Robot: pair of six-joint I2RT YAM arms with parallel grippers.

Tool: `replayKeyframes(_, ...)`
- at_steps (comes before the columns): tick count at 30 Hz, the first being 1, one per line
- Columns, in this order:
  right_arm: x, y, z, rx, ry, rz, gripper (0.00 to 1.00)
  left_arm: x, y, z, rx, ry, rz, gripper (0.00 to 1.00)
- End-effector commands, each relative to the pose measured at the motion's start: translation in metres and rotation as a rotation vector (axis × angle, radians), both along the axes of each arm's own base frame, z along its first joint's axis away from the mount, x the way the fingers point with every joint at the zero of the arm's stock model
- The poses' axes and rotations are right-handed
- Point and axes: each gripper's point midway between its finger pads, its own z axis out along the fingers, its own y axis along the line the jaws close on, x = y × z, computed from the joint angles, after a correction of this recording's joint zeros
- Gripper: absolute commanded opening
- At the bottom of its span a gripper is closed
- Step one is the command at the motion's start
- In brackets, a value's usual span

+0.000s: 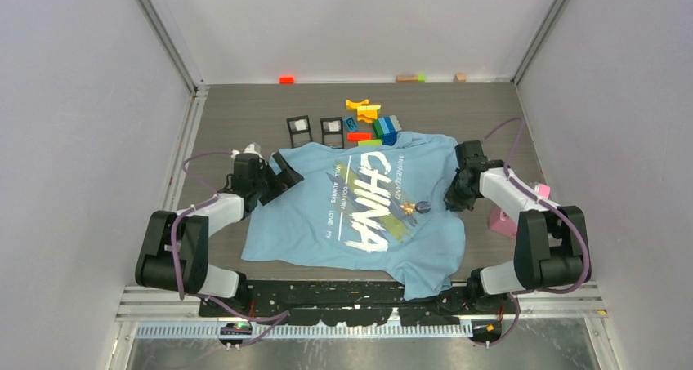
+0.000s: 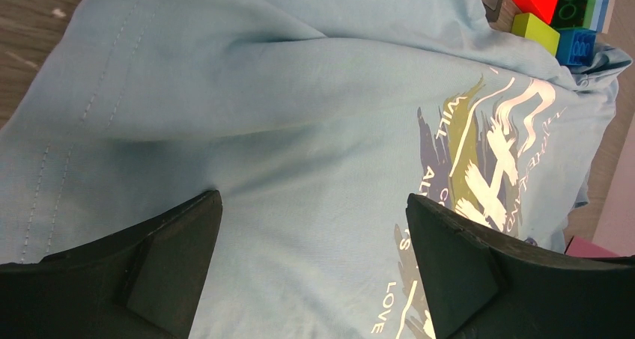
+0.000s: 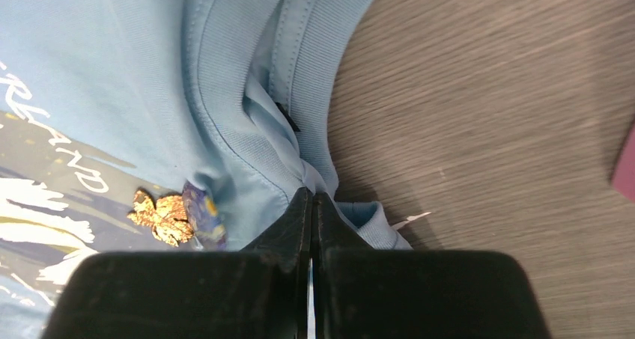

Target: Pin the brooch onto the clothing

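Right wrist, unlike left, shows brooch (image 3: 178, 218) on clothing (image 3: 90, 69).

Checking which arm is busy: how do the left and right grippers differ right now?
The left gripper is open, fingers wide apart; the right gripper is shut, fingers pressed together. The left hangs over plain cloth of the shirt beside the print; the right sits at the collar, near the brooch. Both are black and two-fingered.

Grey wood-grain tabletop (image 1: 245, 109). Plain pale grey walls (image 1: 82, 100) on three sides. Aluminium frame rails (image 1: 163, 31) in the corners. Light is even and diffuse.
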Motion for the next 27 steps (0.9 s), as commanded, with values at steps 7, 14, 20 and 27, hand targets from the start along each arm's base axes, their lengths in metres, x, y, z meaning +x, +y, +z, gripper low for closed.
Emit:
replayKeyframes(7,-0.013,-0.029,0.0,-0.102,0.002,-0.109,0.0,-0.05,0.048,-0.048,0.149,0.208,0.107,1.0)
replayKeyframes(14,-0.02,-0.046,0.01,-0.119,-0.029,-0.201,0.0,-0.052,0.055,-0.043,0.134,0.198,0.126,1.0)
replayKeyframes(20,-0.009,-0.03,0.035,-0.025,-0.114,-0.127,0.31,-0.04,0.047,-0.003,0.185,0.093,0.025,1.0)
replayKeyframes(27,0.016,-0.003,0.074,0.012,-0.263,0.023,0.68,-0.047,-0.035,0.055,0.295,-0.118,-0.254,1.0)
